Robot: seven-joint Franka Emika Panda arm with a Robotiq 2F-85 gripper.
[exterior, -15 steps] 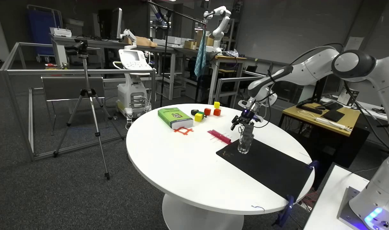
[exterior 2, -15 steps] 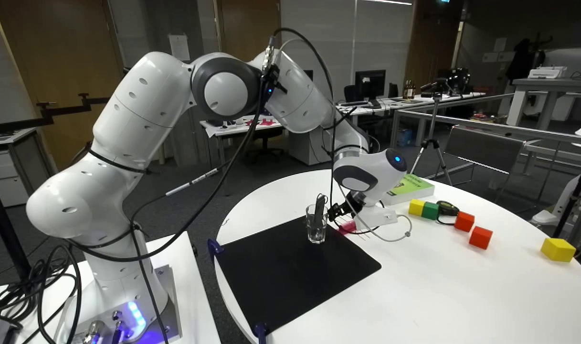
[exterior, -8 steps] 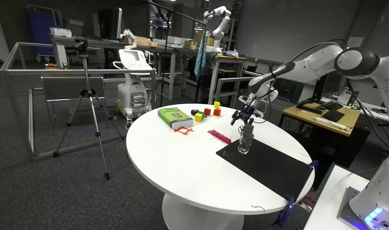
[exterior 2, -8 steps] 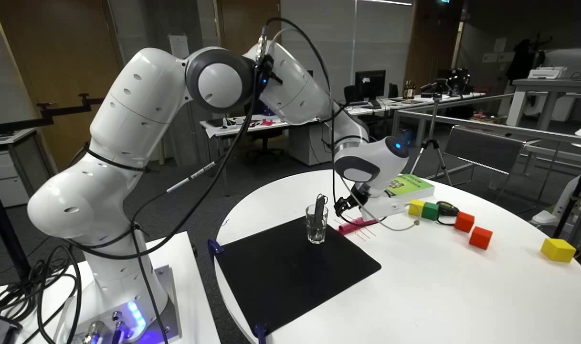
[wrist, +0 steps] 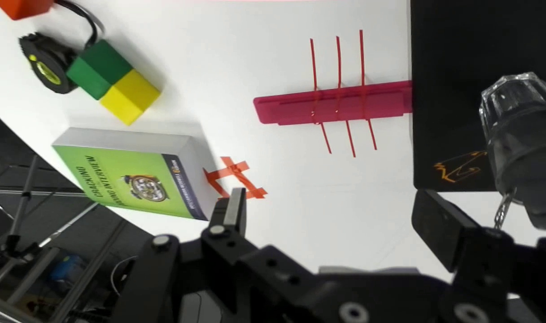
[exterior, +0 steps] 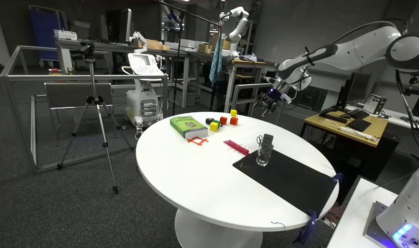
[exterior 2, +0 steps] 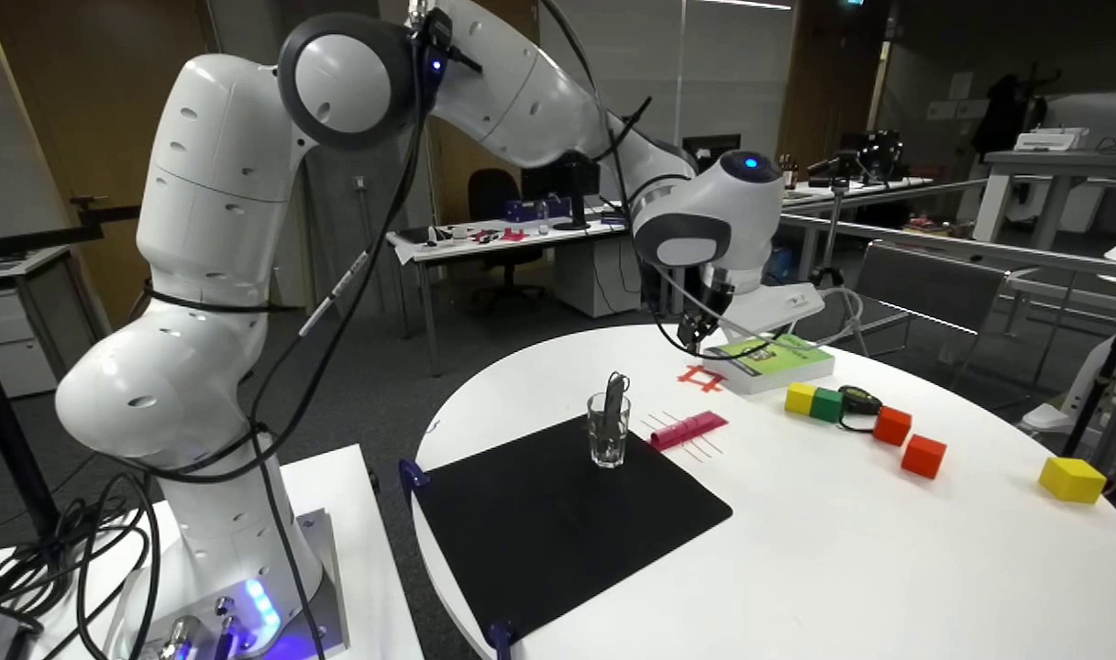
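**Tool [wrist: 335, 215] aloft over the white bench [exterior 2: 842, 550], fingers [wrist: 233, 208] spread**

Fingers wide apart; bench top shows through the gap in the wrist view. Tool hangs well above the surface in both exterior views.

Glass [exterior 2: 607, 454]: below the tool, out past the finger on the right of the wrist view, well apart from it. Stands on a black mat [exterior 2: 558, 532], close to one corner. Dark grey piece [exterior 2: 614, 401] sticks up out of the rim; thin metal piece [wrist: 503, 211] beside it.

Pink strip [wrist: 335, 107]: below and ahead of the tool, one end at the mat's edge, three thin red lines [wrist: 339, 63] across it.

Orange tape [wrist: 235, 170]: laid as a square on the bench below, just off the tip of the finger on the left of the wrist view, partly hidden by it. Green book [wrist: 124, 179]: farther out on that same side, flat, just beside the tape.

Green block [wrist: 100, 67] and yellow block [wrist: 129, 96]: touching each other, ahead of the tool, past the book; round black thing [wrist: 48, 65] close by the green one. Lone yellow block [exterior 2: 1073, 479]: farthest off of these.
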